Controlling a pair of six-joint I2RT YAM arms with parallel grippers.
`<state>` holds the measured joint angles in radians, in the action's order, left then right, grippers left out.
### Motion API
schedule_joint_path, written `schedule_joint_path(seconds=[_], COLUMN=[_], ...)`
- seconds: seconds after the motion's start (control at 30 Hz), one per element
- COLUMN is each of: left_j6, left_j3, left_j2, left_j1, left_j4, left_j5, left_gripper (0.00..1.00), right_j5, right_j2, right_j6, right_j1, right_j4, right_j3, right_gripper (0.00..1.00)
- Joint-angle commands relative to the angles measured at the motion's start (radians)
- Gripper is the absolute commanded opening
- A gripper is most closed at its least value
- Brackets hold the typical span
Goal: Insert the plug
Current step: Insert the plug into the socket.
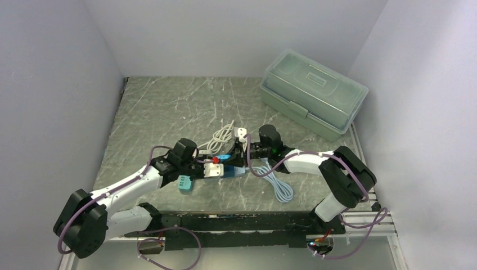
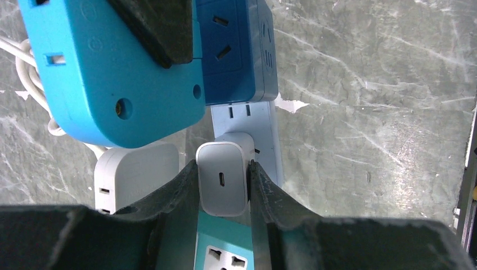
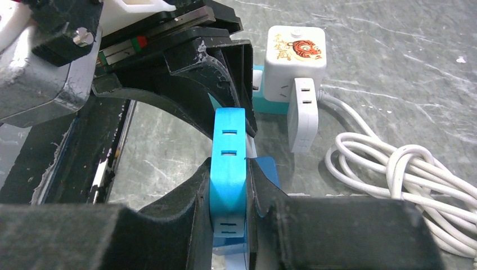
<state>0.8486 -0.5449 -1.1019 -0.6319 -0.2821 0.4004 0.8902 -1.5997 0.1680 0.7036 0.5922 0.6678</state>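
While the left fingers (image 2: 174, 194) pinch the white rounded charger plug (image 2: 222, 183) low in the wrist frame, against the pale blue socket strip (image 2: 269, 138), the right fingers (image 3: 183, 199) clamp a bright blue flat socket block (image 3: 228, 163) edge-on, mid-frame above the grey marbled surface (image 1: 169, 107).

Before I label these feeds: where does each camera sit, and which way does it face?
Top external: above, behind the bases, looking down at the table; left arm, right arm show.
Left wrist: on its arm, facing along the left gripper, shut on the white charger.
Right wrist: on its arm, facing along the right gripper, shut on the blue power strip.
Shared: both wrist views show that strip.
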Motion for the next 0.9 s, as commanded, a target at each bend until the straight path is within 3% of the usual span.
schedule_joint_path(seconds=[0.0, 0.1, 0.17, 0.3, 0.33, 0.37, 0.4, 0.77, 0.83, 0.87], left_j6=[0.071, 0.063, 0.066, 0.064, 0.062, 0.061, 0.058, 0.017, 0.000, -0.012], left_j3=[0.022, 0.012, 0.004, -0.002, -0.002, -0.004, -0.006, -0.057, -0.083, -0.093], left_j2=[0.014, 0.012, 0.008, 0.007, 0.009, 0.012, 0.014, 0.018, 0.013, 0.012], left_j1=[0.000, 0.000, 0.000, 0.000, 0.000, 0.000, 0.000, 0.000, 0.000, 0.001], left_j4=[-0.151, -0.149, -0.150, -0.152, -0.153, -0.154, -0.154, -0.122, -0.138, -0.141], left_j5=[-0.081, -0.079, -0.078, -0.084, -0.081, -0.077, -0.075, -0.033, -0.015, -0.014], left_gripper=[0.00, 0.00, 0.00, 0.00, 0.00, 0.00, 0.00, 0.00, 0.06, 0.16], right_j5=[-0.262, -0.268, -0.266, -0.261, -0.262, -0.264, -0.270, -0.178, -0.178, -0.183], right_j2=[-0.104, -0.051, -0.023, 0.029, 0.047, 0.064, 0.081, 0.259, 0.284, 0.297], right_j6=[0.032, 0.005, -0.009, -0.027, -0.031, -0.032, -0.030, 0.032, 0.040, 0.047], right_j1=[0.006, -0.007, -0.019, -0.035, -0.038, -0.041, -0.046, -0.093, -0.094, -0.094], right_j4=[-0.211, -0.156, -0.149, -0.126, -0.117, -0.116, -0.130, -0.341, -0.375, -0.396], right_j3=[-0.099, -0.139, -0.148, -0.163, -0.160, -0.153, -0.141, 0.023, 0.034, 0.041], right_gripper=[0.11, 0.28, 0.55, 0.62, 0.70, 0.88, 0.99, 1.00, 1.00, 1.00])
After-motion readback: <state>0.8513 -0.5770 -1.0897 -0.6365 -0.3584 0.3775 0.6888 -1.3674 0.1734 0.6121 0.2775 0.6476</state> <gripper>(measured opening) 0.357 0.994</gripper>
